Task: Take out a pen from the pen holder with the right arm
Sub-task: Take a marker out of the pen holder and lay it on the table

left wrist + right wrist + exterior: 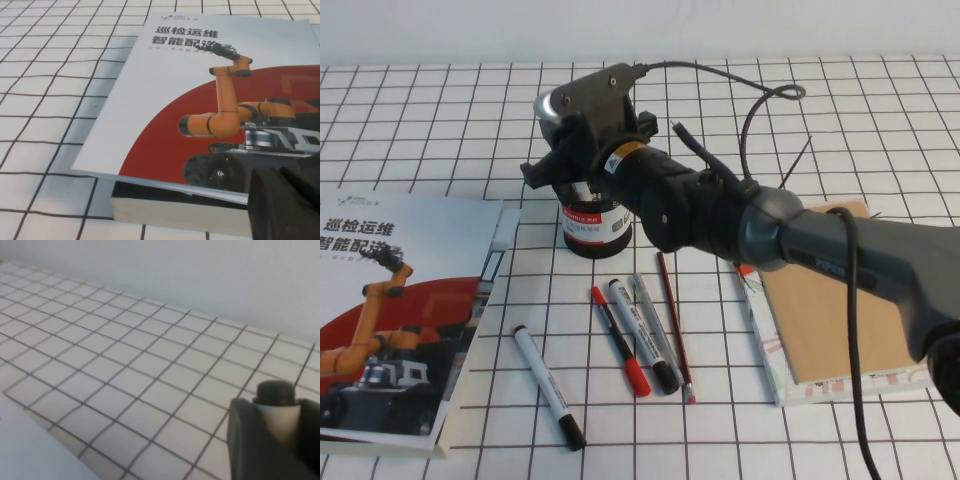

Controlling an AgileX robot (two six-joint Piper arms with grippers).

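High view: the right gripper (563, 178) is reaching down onto the pen holder (594, 228) at mid-table.

Left wrist view: the left gripper (282, 200) is hanging over a booklet (165, 100); its state cannot be told.

Right wrist view: the right gripper's fingers (245, 430) are pinching a black-capped white pen (274, 392).

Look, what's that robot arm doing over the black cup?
The right gripper is at the pen holder, gripping a pen with a black cap. A few loose pens lie on the table in front of it. The left gripper hangs over the book, doing nothing with it.
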